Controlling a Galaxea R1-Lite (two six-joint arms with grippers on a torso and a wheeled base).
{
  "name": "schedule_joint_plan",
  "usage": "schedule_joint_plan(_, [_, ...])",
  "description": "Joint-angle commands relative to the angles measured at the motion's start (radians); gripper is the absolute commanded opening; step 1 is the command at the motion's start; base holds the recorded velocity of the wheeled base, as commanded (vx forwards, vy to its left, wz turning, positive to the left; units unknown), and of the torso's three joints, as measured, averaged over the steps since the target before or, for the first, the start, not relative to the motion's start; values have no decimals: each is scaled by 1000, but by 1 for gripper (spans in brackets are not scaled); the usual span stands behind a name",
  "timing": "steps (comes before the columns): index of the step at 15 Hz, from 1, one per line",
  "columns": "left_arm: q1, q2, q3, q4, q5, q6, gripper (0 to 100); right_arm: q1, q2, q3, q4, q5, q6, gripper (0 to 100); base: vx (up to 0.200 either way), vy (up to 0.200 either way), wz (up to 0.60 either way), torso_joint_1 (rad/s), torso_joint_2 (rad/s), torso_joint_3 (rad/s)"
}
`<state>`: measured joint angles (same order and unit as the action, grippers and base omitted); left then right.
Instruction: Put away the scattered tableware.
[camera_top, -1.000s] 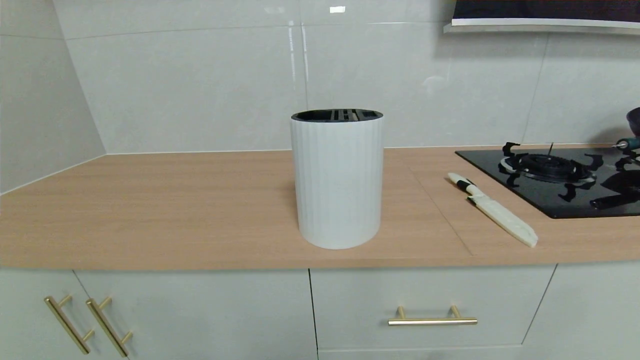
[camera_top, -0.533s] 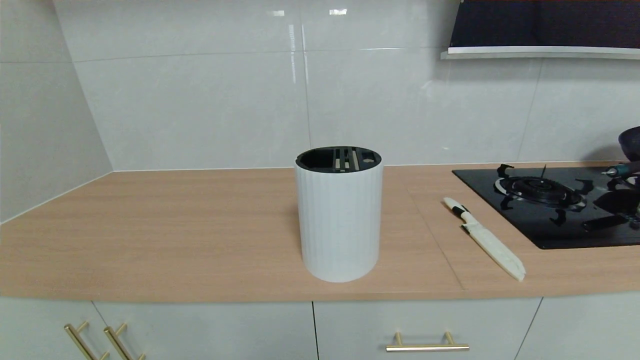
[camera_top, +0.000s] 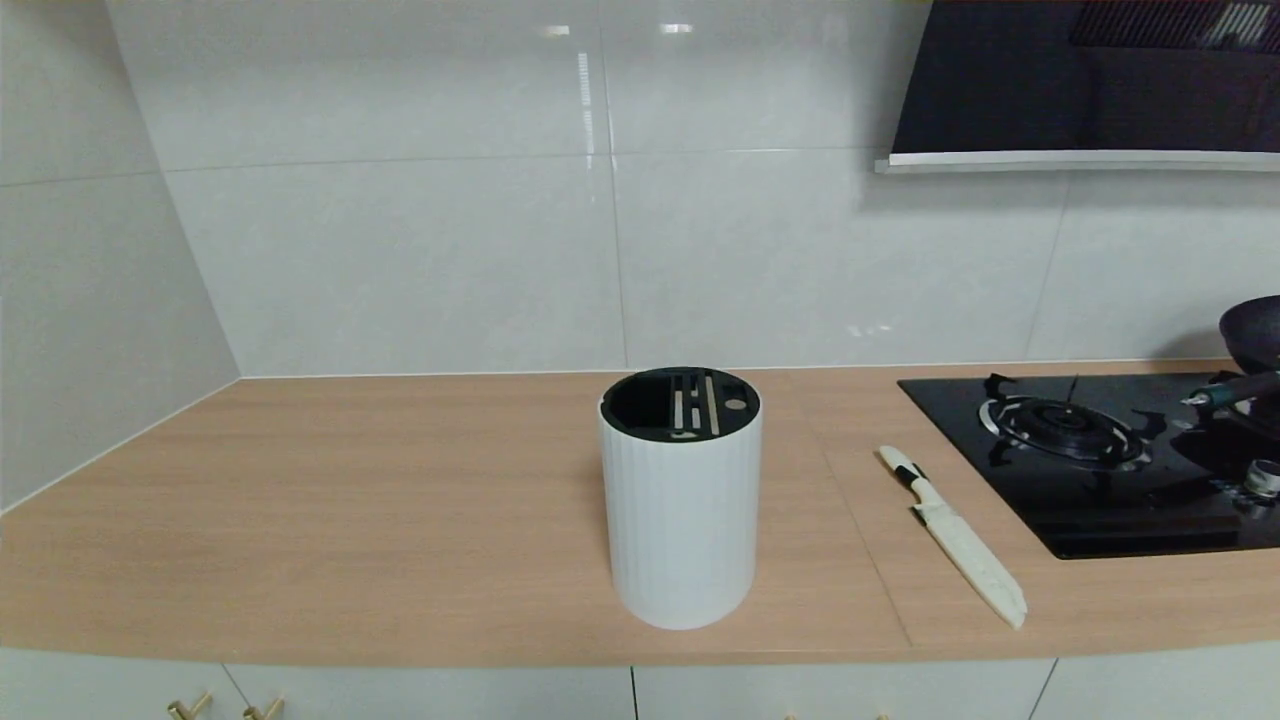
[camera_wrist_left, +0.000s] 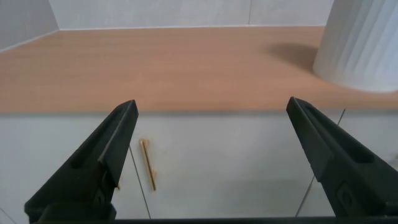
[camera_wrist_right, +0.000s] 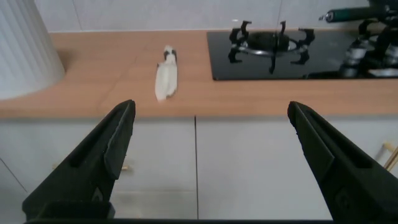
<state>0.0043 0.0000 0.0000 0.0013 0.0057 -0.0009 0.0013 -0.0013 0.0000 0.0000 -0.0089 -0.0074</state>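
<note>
A white ribbed knife holder (camera_top: 682, 510) with a black slotted top stands on the wooden counter (camera_top: 350, 500). To its right a white knife (camera_top: 953, 534) with a black band on its handle lies flat near the counter's front. In the left wrist view my left gripper (camera_wrist_left: 211, 118) hangs open in front of the cabinet, below the counter's edge, with the holder (camera_wrist_left: 364, 40) off to one side. My right gripper (camera_wrist_right: 211, 118) is also open, level with the cabinet front, and the knife (camera_wrist_right: 166, 76) lies on the counter beyond it.
A black gas hob (camera_top: 1090, 450) with burner grates is set into the counter at the right, with a dark pan (camera_top: 1250, 340) at its far edge. A range hood (camera_top: 1080, 90) hangs above. White cabinets with gold handles (camera_wrist_left: 148, 165) sit below.
The whole head view has shifted: the camera has risen, so the counter sits lower in the picture and the holder's top shows. The holder and knife have not moved.
</note>
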Motion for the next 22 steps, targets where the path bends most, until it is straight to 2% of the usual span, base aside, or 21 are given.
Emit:
schedule_joint_plan(1, [0, 0, 0, 0, 0, -1, 100, 0, 1, 0, 0, 0, 0, 100, 0, 0, 0, 246, -535, -300])
schedule_joint_plan(13, [0, 0, 0, 0, 0, 1, 100, 0, 1, 0, 0, 0, 0, 100, 0, 0, 0, 256, -539, -284])
schedule_joint_plan(22, [0, 0, 0, 0, 0, 1, 100, 0, 1, 0, 0, 0, -2, 100, 0, 0, 0, 13, -28, -13])
